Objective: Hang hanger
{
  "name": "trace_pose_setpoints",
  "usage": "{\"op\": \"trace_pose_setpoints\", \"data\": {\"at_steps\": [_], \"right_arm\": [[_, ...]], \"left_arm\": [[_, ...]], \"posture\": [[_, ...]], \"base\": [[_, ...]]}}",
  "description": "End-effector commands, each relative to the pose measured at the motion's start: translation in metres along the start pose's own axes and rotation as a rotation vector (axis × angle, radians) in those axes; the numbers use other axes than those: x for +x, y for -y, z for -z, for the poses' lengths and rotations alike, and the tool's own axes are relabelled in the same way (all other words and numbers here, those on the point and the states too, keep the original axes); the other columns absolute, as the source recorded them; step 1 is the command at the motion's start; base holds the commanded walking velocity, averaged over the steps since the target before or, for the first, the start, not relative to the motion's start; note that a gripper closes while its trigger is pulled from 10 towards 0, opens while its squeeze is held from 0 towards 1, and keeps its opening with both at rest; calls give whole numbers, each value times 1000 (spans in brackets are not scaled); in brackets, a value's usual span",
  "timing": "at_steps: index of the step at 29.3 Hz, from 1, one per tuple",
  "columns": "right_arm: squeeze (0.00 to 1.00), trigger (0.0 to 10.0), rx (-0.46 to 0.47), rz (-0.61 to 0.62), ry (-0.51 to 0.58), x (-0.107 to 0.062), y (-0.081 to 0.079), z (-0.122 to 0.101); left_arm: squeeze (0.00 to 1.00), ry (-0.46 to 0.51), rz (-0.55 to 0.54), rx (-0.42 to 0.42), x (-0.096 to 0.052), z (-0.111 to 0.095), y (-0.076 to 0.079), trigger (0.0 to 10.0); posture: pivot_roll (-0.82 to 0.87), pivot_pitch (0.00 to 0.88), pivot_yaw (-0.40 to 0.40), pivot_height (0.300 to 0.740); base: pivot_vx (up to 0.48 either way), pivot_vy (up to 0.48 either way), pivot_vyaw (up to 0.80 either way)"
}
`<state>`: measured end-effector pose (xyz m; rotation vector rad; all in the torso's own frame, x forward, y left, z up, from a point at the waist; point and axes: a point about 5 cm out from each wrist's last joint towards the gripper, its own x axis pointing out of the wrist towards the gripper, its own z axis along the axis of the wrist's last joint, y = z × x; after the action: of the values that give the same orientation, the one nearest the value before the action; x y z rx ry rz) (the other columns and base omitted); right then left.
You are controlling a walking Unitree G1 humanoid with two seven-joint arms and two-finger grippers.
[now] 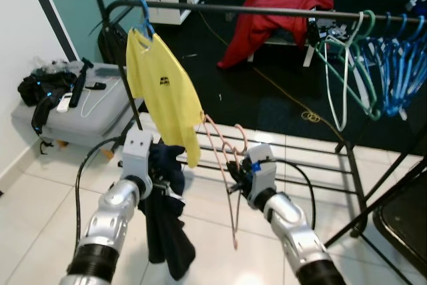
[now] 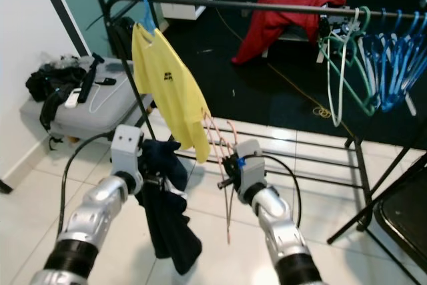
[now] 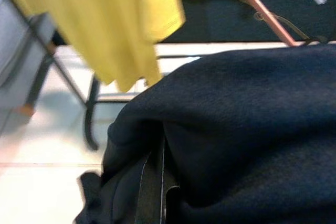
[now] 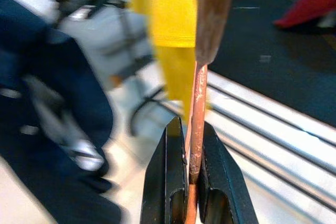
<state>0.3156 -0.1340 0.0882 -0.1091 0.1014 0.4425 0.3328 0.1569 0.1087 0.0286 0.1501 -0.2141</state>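
The right gripper (image 4: 191,182) has its two black fingers (image 4: 165,182) pressed onto the thin rod of a pink hanger (image 1: 230,165), which runs up between them and out past their tips. In the head views that hanger hangs in front of the robot, below the rail (image 1: 267,11) of the clothes rack and just beside the hem of a yellow shirt (image 1: 163,88). The left gripper (image 3: 152,182) is buried in a dark navy garment (image 1: 167,225); the cloth drapes over its fingers, and whether they are apart or together cannot be told. The yellow shirt hangs from a blue hanger (image 1: 144,15) at the rail's left end. Green and blue empty hangers (image 1: 380,65) crowd the rail's right end. A grey cushioned bench stands on the tiled floor at left, and a red cloth (image 1: 280,5) lies over furniture behind the rack
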Motion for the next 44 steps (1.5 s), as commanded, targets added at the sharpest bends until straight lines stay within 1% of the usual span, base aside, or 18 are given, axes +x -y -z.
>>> {"op": "trace_pose_setpoints", "data": {"at_steps": [1,4,5,8,12,16,17,20,22,25,32,44], "right_arm": [[0,10000,-18,-28,28,3,-5,-7],[0,10000,-47,-50,35,3,-5,-8],[0,10000,-73,-56,35,3,-5,-9],[0,10000,-101,-59,37,4,-3,-9],[0,10000,-100,-57,35,4,-3,-9],[0,10000,-84,-58,24,4,-3,-6],[0,10000,-76,-60,21,3,-4,-4],[0,10000,-62,-69,19,4,-8,-3],[0,10000,-62,-69,19,4,-8,-3],[0,10000,-60,-73,26,6,-11,-4],[0,10000,-55,-73,31,7,-12,-5],[0,10000,-39,-81,35,9,-17,-5]], "left_arm": [[0,36,-16,25,-1,-8,-11,10000],[0,41,-21,30,0,-10,-13,10000],[0,39,-24,36,0,-10,-16,10000],[0,32,-34,54,0,-9,-21,10000],[0,33,-32,55,0,-9,-21,10000],[0,37,-17,55,0,-8,-17,10000],[0,41,-10,44,0,-7,-14,10000],[0,48,7,25,-1,-6,-9,10000],[0,48,7,25,-1,-6,-9,10000],[0,50,27,28,-1,-6,-4,10000],[0,53,40,28,-1,-7,-3,10000],[0,54,44,26,-1,-8,-3,10000]], "posture": [[-78,82,30,740],[-78,75,27,740],[-79,70,28,740],[-80,64,30,740],[-80,64,30,740],[-77,55,25,740],[-74,54,19,740],[-74,52,21,740],[-74,52,21,740],[-72,52,20,740],[-71,51,21,740],[-66,53,22,740]], "base": [[0,0,0],[0,0,0],[0,0,0],[0,0,0],[0,0,0],[0,0,0],[0,0,0],[0,354,0],[0,394,0],[0,371,0],[0,368,0],[0,467,0]]}}
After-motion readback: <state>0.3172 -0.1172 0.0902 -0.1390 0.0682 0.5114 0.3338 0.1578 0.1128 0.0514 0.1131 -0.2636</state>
